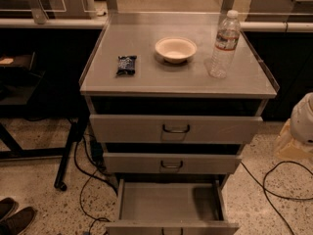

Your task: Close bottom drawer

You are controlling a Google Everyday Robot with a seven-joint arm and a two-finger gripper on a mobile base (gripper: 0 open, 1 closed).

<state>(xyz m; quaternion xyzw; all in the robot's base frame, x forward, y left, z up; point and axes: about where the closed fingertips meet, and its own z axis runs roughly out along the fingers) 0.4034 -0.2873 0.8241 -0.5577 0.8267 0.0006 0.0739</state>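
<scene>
The bottom drawer (168,204) of the grey cabinet is pulled far out, showing its empty flat tray interior; its front runs along the bottom edge of the camera view. Above it the middle drawer (171,163) and the top drawer (175,129) stand slightly out, each with a small dark loop handle. A pale part of my arm (302,124) shows at the right edge, beside the cabinet at top-drawer height. My gripper itself is in view.
On the cabinet top (146,80) lie a dark snack packet (126,64), a cream bowl (175,49) and a clear water bottle (224,45). Cables (279,190) trail on the floor. A black table leg (68,146) stands at left. Shoes (14,218) show at bottom left.
</scene>
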